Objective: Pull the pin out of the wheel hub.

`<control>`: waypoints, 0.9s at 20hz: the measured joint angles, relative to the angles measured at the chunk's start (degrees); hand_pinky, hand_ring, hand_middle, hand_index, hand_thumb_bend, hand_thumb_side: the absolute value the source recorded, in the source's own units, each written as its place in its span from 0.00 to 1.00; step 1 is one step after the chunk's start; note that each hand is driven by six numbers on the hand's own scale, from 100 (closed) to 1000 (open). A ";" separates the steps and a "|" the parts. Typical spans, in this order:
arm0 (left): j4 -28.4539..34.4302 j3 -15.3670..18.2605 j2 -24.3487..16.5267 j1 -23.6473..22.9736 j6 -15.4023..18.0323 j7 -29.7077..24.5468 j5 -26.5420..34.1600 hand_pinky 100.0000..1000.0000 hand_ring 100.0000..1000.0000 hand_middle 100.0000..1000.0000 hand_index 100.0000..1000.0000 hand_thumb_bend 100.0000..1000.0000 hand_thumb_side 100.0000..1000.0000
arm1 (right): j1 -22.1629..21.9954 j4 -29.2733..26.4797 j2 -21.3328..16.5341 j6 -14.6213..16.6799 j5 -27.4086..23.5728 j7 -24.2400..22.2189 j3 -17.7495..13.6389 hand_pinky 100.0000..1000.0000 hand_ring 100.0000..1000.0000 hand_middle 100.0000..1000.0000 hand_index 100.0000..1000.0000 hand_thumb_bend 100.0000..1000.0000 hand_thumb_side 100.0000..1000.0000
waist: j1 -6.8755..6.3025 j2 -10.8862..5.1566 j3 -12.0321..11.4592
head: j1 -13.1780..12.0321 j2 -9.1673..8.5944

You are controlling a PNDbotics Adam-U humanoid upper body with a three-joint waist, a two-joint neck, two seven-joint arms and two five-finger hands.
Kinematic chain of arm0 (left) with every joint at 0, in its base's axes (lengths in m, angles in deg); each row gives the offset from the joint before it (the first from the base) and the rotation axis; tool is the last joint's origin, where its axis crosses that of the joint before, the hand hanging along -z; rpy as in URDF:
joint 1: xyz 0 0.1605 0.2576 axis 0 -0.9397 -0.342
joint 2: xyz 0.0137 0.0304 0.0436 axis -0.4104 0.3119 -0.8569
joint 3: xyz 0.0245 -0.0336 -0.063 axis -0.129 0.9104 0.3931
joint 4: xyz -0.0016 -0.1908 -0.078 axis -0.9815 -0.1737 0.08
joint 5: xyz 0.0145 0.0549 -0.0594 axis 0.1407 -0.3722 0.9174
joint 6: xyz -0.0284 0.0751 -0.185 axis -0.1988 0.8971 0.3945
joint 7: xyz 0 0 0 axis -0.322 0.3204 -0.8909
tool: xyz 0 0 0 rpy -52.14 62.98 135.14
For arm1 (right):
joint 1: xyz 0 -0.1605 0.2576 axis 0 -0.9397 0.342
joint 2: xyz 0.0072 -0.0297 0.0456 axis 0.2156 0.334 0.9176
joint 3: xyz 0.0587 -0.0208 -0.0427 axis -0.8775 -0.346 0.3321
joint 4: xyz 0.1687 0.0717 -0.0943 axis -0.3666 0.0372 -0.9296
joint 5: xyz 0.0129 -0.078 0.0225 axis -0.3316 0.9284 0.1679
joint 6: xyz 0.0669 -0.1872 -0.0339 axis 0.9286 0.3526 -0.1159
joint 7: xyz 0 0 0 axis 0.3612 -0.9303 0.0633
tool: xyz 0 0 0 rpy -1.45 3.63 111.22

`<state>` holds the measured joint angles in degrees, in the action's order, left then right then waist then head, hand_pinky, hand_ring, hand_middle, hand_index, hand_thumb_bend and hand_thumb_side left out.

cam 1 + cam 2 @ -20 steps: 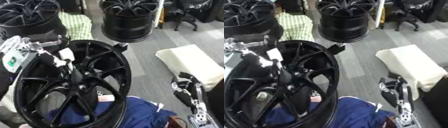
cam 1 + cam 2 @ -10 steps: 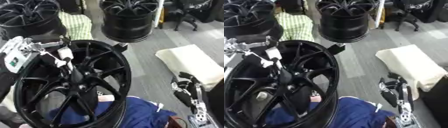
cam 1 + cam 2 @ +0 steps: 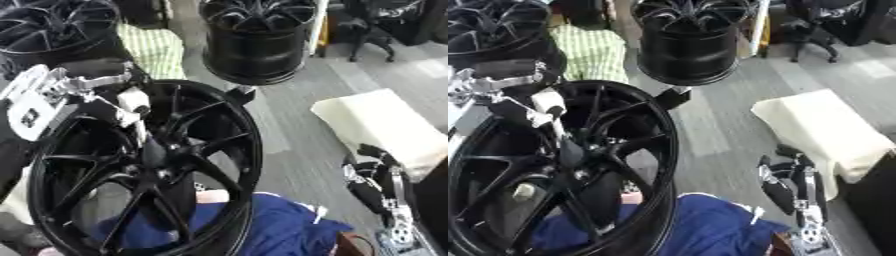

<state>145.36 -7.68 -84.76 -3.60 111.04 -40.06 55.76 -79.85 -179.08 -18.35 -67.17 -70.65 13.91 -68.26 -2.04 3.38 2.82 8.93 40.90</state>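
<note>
Pin (image 3: pixel 140 134) | in wheel hub (image 3: pixel 156 156) | left hand (image 3: pixel 131 102) pinching its top

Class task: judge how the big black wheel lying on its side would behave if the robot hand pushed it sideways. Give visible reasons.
The black wheel looks rigid: its spokes and thick rim appear cast metal, so it probably would not flex. Lying on its side, face up, it could slide or turn on the blue cloth under it. The left robot hand reaches toward its hub.

Grey floor (image 3: pixel 289 125) open between wheel (image 3: pixel 144 170) and cushion (image 3: pixel 385 125).
</note>
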 measured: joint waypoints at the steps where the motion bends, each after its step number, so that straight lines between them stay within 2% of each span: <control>1: 0.34 0.24 -0.39 0.10 0.00 0.00 0.28 0.31 0.30 0.51 0.78 0.00 0.18 | 0.00 0.01 0.00 0.00 0.00 0.00 0.00 0.48 0.51 0.65 0.74 0.12 0.11 | -0.03 -0.15 -0.01 | 0.00 0.00; 7: 2.12 3.58 -3.65 0.94 0.00 0.00 2.85 0.30 0.30 0.51 0.78 0.00 0.17 | -0.16 0.11 0.00 0.06 0.00 0.05 -0.03 0.48 0.51 0.65 0.74 0.12 0.11 | -0.16 -0.54 -0.25 | 0.09 0.00; 12: 4.77 7.82 -8.53 0.85 -0.16 -0.16 6.39 0.30 0.29 0.50 0.78 0.00 0.17 | -0.29 0.32 0.00 0.14 0.00 0.16 -0.08 0.48 0.51 0.65 0.74 0.11 0.11 | -0.23 -0.60 -0.98 | 0.34 0.01; 18: 7.54 11.78 -15.33 -4.53 -1.34 -1.34 9.12 0.28 0.28 0.50 0.78 0.00 0.19 | -0.57 0.32 0.00 0.17 0.00 0.30 -0.41 0.48 0.51 0.65 0.74 0.11 0.11 | -0.22 -0.92 -2.06 | 0.67 0.26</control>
<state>152.91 4.09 -100.09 -8.13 109.70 -41.40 64.88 -80.42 -178.75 -18.35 -66.99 -70.65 14.21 -68.67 -2.26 2.46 0.76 9.60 41.17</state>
